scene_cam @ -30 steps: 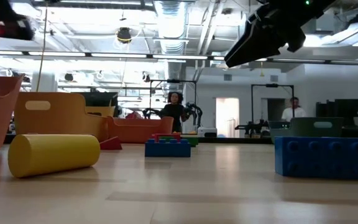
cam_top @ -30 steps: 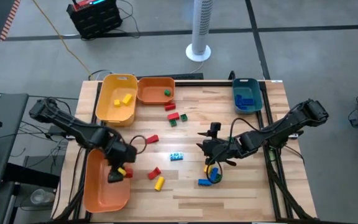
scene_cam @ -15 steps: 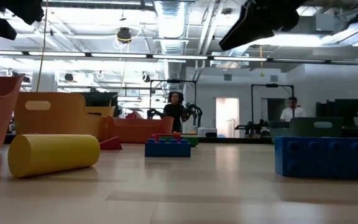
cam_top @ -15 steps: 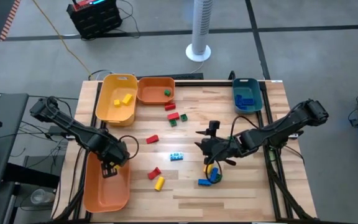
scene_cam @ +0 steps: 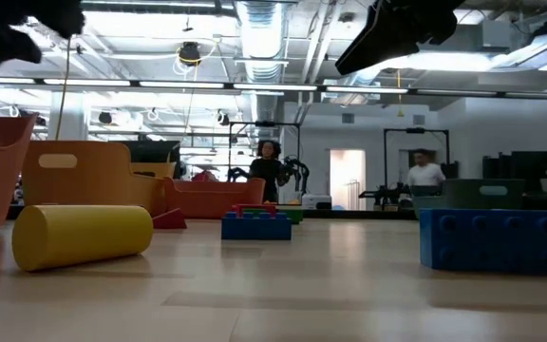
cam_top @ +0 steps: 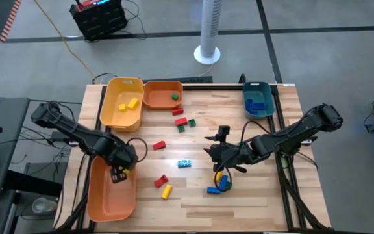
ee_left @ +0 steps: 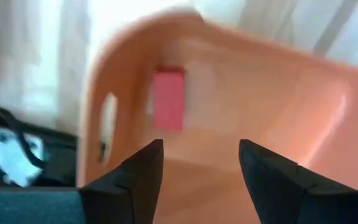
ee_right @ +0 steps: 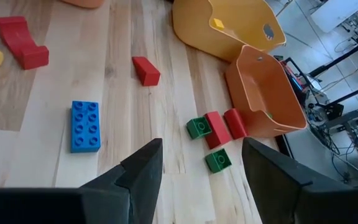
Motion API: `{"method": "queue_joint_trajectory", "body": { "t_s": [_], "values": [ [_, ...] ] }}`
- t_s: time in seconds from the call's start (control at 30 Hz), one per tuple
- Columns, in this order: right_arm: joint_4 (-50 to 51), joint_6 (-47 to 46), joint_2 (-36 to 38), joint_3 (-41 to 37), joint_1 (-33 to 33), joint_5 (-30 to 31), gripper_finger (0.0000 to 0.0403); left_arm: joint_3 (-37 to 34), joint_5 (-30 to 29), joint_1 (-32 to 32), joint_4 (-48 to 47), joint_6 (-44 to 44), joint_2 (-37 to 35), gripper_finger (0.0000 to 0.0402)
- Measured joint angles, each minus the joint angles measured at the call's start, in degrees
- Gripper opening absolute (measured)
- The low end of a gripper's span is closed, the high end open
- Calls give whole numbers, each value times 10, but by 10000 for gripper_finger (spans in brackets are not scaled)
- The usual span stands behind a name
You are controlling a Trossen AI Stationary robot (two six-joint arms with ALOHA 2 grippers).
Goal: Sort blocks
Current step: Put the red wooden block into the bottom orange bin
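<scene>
Hovering over the far end of the orange bin [cam_top: 109, 192] at the table's near left corner, the left gripper [cam_top: 117, 174] has its fingers spread and holds nothing; a red block [ee_left: 168, 99] lies inside this bin. The right gripper [cam_top: 217, 156] waits near the middle of the table, fingers also spread, just beside a small heap of blue and yellow blocks [cam_top: 221, 184]. More blocks lie scattered on the wooden table [cam_top: 252, 195], among them a blue studded brick [ee_right: 85, 126].

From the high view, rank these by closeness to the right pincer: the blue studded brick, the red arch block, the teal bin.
Measured from the right pincer:
1. Blue studded brick, just toward the table's middle.
2. Teal bin, far right corner.
3. Red arch block, toward the left arm's side; nearly level with the bin.
</scene>
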State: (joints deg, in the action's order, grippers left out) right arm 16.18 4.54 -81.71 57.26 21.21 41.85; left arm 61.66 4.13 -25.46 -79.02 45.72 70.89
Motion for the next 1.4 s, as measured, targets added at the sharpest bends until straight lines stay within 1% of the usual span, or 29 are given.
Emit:
{"method": "queue_joint_trajectory", "body": {
  "t_s": [0.07,0.13,0.3,0.37,0.4,0.5,0.57,0.63,0.8,0.97,1.1,1.27,1.4],
  "values": [
    [0,-1,0,0,0,0,230,6,-22,5,18,-2,0,205],
    [0,-3,0,0,0,0,230,7,-30,7,64,-16,0,205],
    [0,-5,0,0,0,0,230,7,-69,6,248,-150,0,205],
    [0,-7,0,0,0,0,230,8,-107,9,308,-201,0,206],
    [0,-9,0,0,0,0,230,8,-136,10,327,-223,0,206],
    [0,-18,0,0,0,-4,230,8,-231,23,337,-249,1,206],
    [0,-23,0,0,0,-12,230,8,-266,45,335,-250,8,206],
    [0,-28,0,0,0,-13,230,8,-266,75,334,-250,23,206],
    [-2,-30,0,0,0,-13,230,7,-202,164,334,-271,107,206],
    [-22,-30,0,0,0,-13,230,7,-194,230,332,-318,175,206],
    [-47,-26,0,0,2,-13,230,7,-186,268,334,-350,206,206],
    [-53,-21,0,0,0,-13,230,7,-135,296,356,-385,228,206],
    [-57,-17,0,0,2,-13,230,7,-99,309,378,-402,229,207]
  ]
}}
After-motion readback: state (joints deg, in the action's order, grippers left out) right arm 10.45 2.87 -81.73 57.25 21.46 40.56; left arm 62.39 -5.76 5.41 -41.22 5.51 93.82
